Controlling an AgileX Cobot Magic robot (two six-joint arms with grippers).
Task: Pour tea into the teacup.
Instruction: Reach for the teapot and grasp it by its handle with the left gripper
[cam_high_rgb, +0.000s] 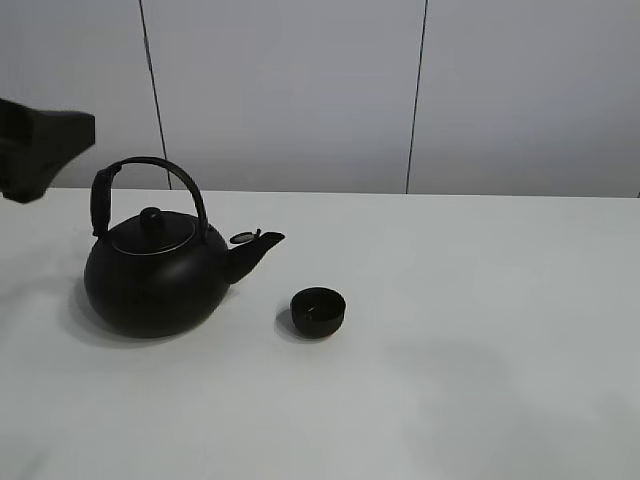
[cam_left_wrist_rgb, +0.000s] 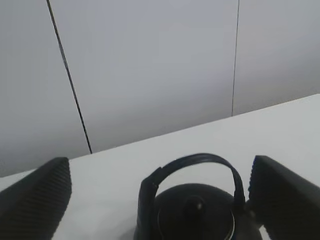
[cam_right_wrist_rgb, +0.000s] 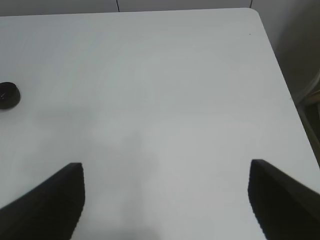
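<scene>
The task is at its opening step: reaching for the kettle (cam_high_rgb: 150, 285), with nothing lifted or poured yet. The kettle sits upright on the white bench (cam_high_rgb: 480, 330), lid on, its spout (cam_high_rgb: 255, 250) aimed toward 3 o'clock in the high view. The teacup (cam_high_rgb: 318, 310) stands upright on the bench at about 4 o'clock from the kettle, just beyond the spout tip and clear of it. Whether it holds anything is hard to tell.

The left pincer (cam_left_wrist_rgb: 160, 165) is spread wide and holds nothing. In its wrist view the arched handle (cam_left_wrist_rgb: 200, 157) shows between the two ribbed fingers (cam_left_wrist_rgb: 42, 195), lower down and apart from both. In the high view the left arm (cam_high_rgb: 40, 150) hangs at about 10 o'clock from the kettle, off the handle.

The right pincer (cam_right_wrist_rgb: 166, 167) is also spread and empty, over bare bench, with the teacup far off at the edge of its view; it does not show in the high view.

The next move probably calls for bringing the left pincer down so its fingers straddle the crown of the handle, then clamping firmly. The kettle looks heavy and may swing on its handle, so a centred grip matters before lifting and tipping the spout toward the small cup.
</scene>
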